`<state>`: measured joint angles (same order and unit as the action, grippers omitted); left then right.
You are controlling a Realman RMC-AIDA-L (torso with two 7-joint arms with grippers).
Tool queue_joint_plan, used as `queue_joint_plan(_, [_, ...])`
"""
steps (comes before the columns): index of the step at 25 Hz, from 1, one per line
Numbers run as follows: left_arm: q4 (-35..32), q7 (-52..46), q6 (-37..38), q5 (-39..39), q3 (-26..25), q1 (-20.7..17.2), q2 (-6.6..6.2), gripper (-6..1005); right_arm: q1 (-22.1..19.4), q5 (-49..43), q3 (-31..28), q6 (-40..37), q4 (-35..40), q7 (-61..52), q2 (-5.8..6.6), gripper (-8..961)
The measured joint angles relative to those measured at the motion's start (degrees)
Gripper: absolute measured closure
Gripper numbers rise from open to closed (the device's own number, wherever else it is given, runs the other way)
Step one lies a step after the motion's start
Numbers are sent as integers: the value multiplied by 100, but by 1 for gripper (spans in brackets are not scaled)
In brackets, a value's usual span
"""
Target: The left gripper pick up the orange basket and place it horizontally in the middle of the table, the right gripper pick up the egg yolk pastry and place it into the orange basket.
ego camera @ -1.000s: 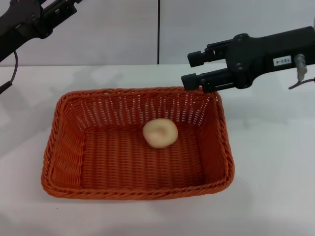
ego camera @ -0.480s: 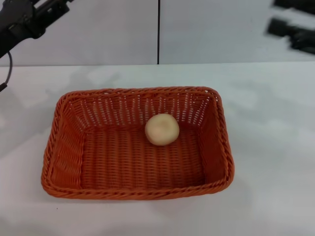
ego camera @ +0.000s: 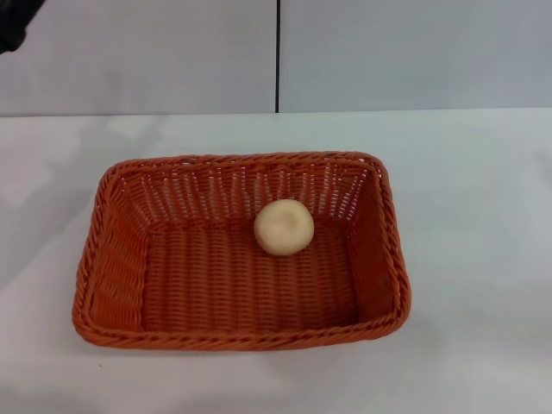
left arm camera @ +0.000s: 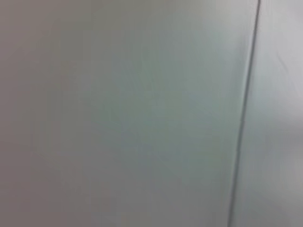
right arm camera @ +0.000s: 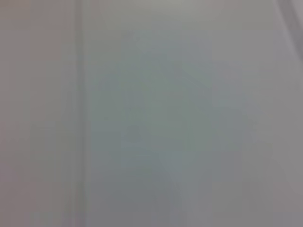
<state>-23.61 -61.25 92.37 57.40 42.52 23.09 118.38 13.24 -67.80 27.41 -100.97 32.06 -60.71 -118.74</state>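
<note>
Hands withdrawn; egg yolk pastry (ego camera: 284, 227) in orange basket (ego camera: 112, 293)

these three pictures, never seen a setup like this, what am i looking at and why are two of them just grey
This is a two-armed robot filming its own work. The clear picture comes from a camera on its head, looking down at a white table. On it lies an orange basket, and a small round egg yolk pastry rests inside, toward the far wall. The other two pictures come from cameras on the robot's wrists. They show only a plain grey wall, with a dark seam in the left one, so no table appears there. Only a dark bit of the left arm shows in the head view's corner. Neither hand is visible, and nothing is being held.
</note>
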Motion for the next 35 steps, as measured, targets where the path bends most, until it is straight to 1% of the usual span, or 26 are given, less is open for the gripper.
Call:
queue_joint_plan(3, [569, 754, 198, -494, -2, 46, 16, 286, 42, 4, -730, -110, -666, 474, 0, 271])
queue_joint_plan(5, [904, 1180, 335, -739, 1, 81, 23, 286, 69, 6, -1116, -145, -1000, 681, -1, 271])
queue_joint_plan(7, [1217, 1666, 473, -907, 2, 127, 28, 286, 107, 7, -1438, -150, -1260, 922, -4, 270])
queue_joint_plan(11, [1527, 2472, 652, -1000, -7, 168, 35, 286, 223, 11, -1892, -152, -1753, 1549, -8, 270])
queue_joint_plan(13, [1608, 2832, 704, -1008, -12, 192, 37, 286, 251, 12, -1943, -150, -1835, 1686, -9, 270])
queue_joint_plan(15, [1634, 2940, 711, -1008, -12, 204, 37, 286, 312, 17, -2029, -133, -1959, 1927, -10, 270])
queue_joint_plan(16, [1680, 3190, 718, -1010, -14, 241, 37, 286, 348, 22, -2077, -125, -2011, 2048, -11, 270])
queue_joint_plan(24, [1783, 3838, 682, -1017, -100, 325, 44, 285, 621, 77, -2418, -1, -2284, 2705, -13, 270])
queue_joint_plan(29, [1799, 4008, 597, -1020, -283, 379, 42, 285, 744, 81, -2549, 221, -2503, 3201, -17, 270])
queue_joint_plan(35, [1822, 4018, 582, -1021, -502, 423, 31, 285, 858, 91, -2597, 320, -2612, 3536, -18, 270])
